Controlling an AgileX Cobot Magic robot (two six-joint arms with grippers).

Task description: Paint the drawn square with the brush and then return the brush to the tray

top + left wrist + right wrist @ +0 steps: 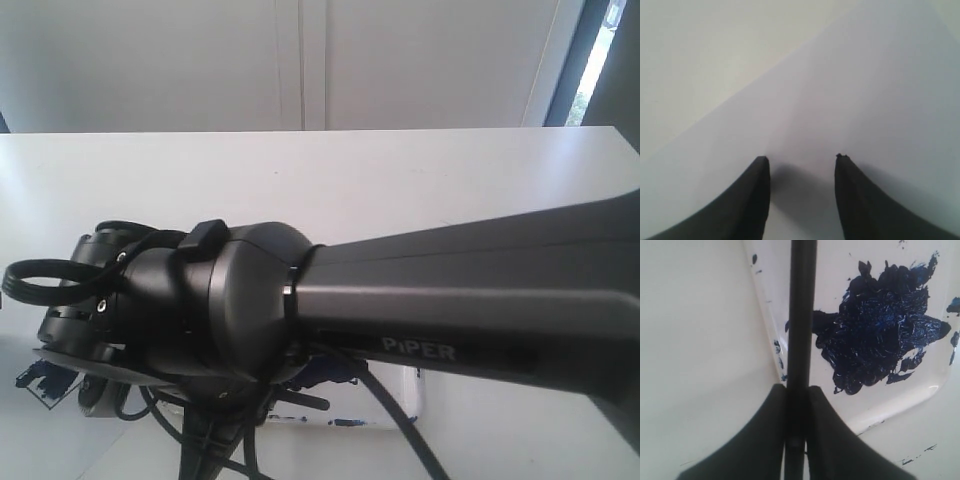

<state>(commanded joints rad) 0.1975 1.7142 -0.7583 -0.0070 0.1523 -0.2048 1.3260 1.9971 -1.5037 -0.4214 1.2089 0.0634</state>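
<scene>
The right gripper (pixel 796 390) clamps the brush (pixel 802 315) by its black handle, bristles cut off from view, the tray (pixel 900 395) and its dark blue blotch (pixel 875 340) just beyond its fingers; the left gripper (pixel 802 159) stands parted over white paper (pixel 865 90), while a Piper arm (pixel 450 300) blocks the exterior view.

White table (pixel 300 170), plain top. Paper sheet (pixel 870 90) lies flat on it, below and ahead of the left gripper (pixel 801 159), with bare table past the sheet's slanted edge. The tray (pixel 890 407) with its dark blue paint blotch (pixel 875 335) sits on the table ahead of the right gripper (pixel 797 387), one rim running up to the fingertips.
</scene>
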